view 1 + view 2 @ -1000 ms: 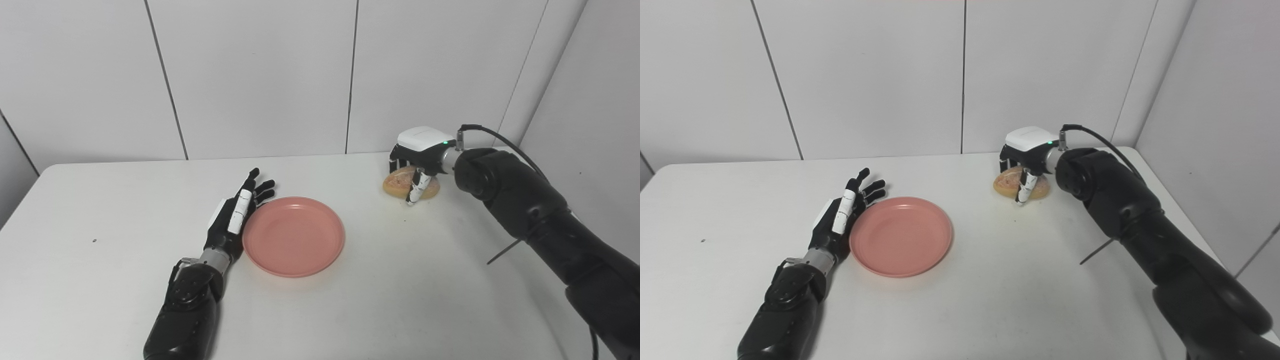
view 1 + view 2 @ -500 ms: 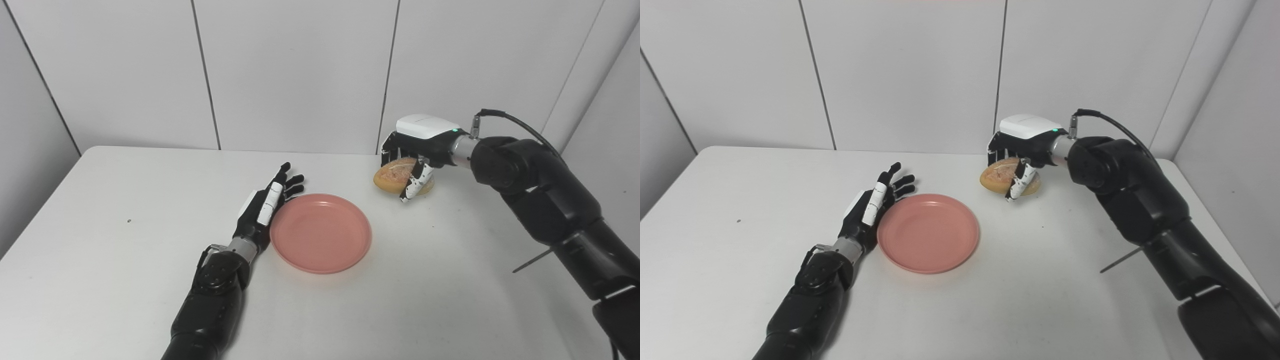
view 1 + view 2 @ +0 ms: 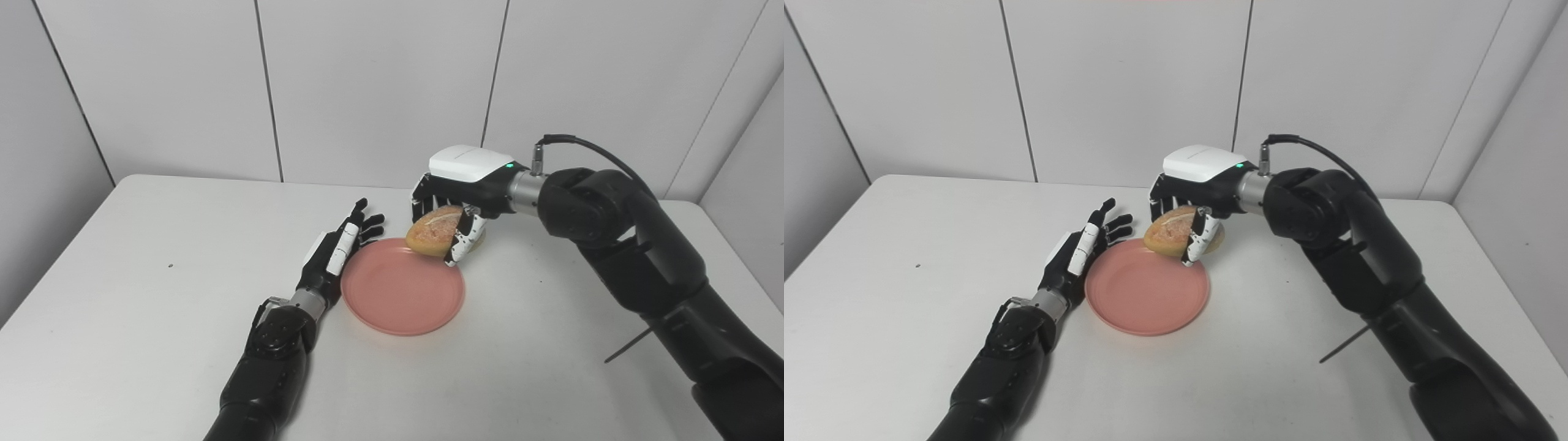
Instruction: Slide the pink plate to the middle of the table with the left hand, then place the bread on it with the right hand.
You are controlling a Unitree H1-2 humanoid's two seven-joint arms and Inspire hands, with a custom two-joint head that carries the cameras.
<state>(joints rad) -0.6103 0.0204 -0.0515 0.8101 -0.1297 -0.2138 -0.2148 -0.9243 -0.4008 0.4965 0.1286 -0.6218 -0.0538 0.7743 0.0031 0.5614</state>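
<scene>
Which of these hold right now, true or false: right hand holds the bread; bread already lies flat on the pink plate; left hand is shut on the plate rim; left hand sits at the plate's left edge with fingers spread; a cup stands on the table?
1. The right hand holds the bread. True.
2. The bread lies flat on the pink plate. False: it is gripped, tilted, at the plate's far right rim.
3. The left hand is shut on the plate rim. False: it is open.
4. The left hand sits at the plate's left edge, fingers spread. True.
5. A cup stands on the table. False: none shows.
</scene>
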